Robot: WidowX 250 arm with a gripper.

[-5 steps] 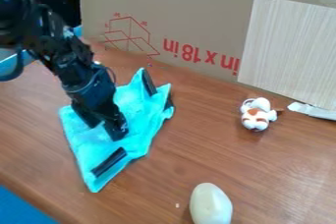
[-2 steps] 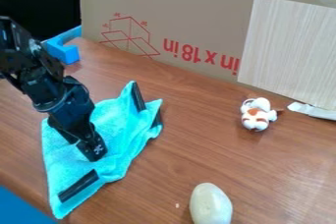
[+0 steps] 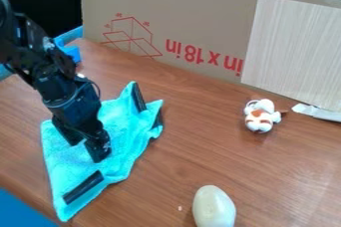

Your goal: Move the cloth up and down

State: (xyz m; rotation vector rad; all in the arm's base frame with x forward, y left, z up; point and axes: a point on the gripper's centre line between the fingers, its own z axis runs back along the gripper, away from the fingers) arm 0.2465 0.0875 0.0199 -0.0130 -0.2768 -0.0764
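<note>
Arm (image 3: 57, 79) comes in from upper left, slanting down to the right. Cyan cloth (image 3: 123, 129) is on the left part of the counter (image 3: 186, 156), rumpled, long axis running from near the lower left edge up and right toward the cardboard panel (image 3: 190, 7). Lower black strip (image 3: 83, 187) sits on the near end. Tool (image 3: 86, 147) is pointing down at the cloth's middle, tips against or just above the fabric; can't tell which. Key relation: cloth is directly under the tool and spreads out around it, so no sideways approach needed, I'd say. Can't tell if the tool is clamped on fabric or just pressing on it. Upper black strip (image 3: 138, 96) is up and right of the tool, near the far corner. Next move likely a slide along the long axis, away or back. Risk: if there's no real grip, the tool skates over the fabric or bunches it. Further right, well apart from the cloth: pale egg-shaped object (image 3: 214, 208) near the bottom edge, then white-and-brown toy figure (image 3: 259, 116) by the wood-grain panel (image 3: 293, 52).
</note>
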